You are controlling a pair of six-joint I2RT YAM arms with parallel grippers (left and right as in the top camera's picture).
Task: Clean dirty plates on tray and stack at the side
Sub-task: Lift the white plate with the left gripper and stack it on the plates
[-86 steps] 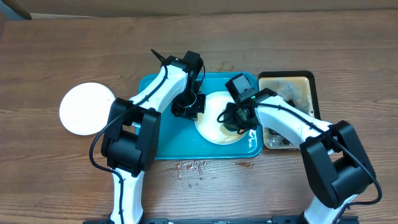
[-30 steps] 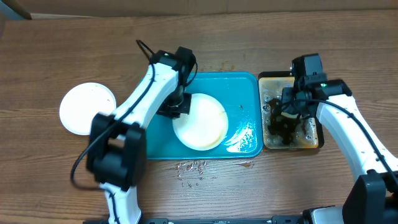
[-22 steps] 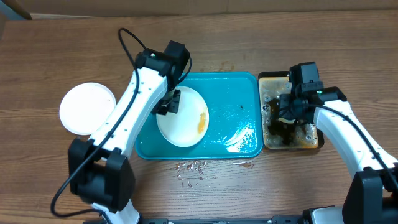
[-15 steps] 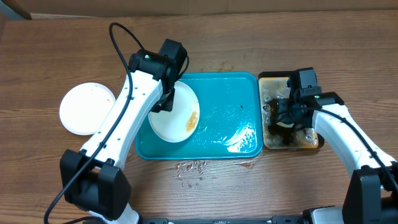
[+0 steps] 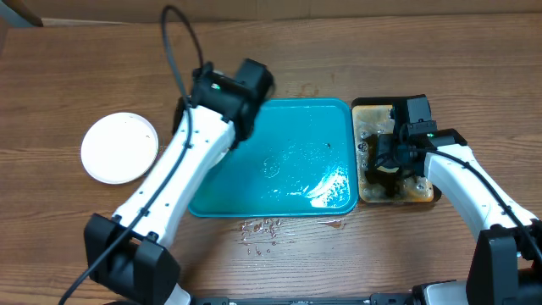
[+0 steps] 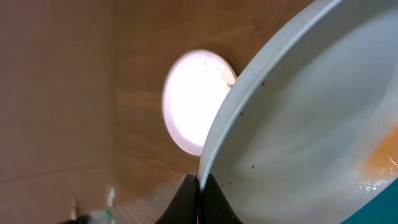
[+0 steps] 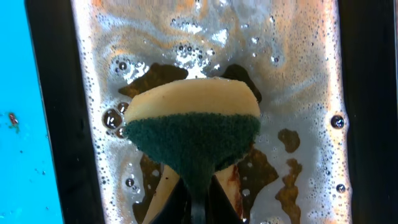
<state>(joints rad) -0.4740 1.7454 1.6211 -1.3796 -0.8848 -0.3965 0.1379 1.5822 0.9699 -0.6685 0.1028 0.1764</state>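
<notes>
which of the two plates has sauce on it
The plate pinched in the left gripper: the left wrist view shows an orange smear near its edge. The other plate, lying on the table left of the tray, looks clean white.

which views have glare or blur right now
Left wrist: the far plate is blown out white, the near plate soft and close. Overhead: wet glare on the tray. Right wrist: sharp, small glints on the foam.

Left arm (image 5: 182,161) and right arm (image 5: 461,174): glossy white shells, bulky black joints. A thin black cable (image 5: 166,19) loops from the left one. Left gripper (image 6: 198,190) and right gripper (image 7: 198,193) have dark, narrow fingers.
</notes>
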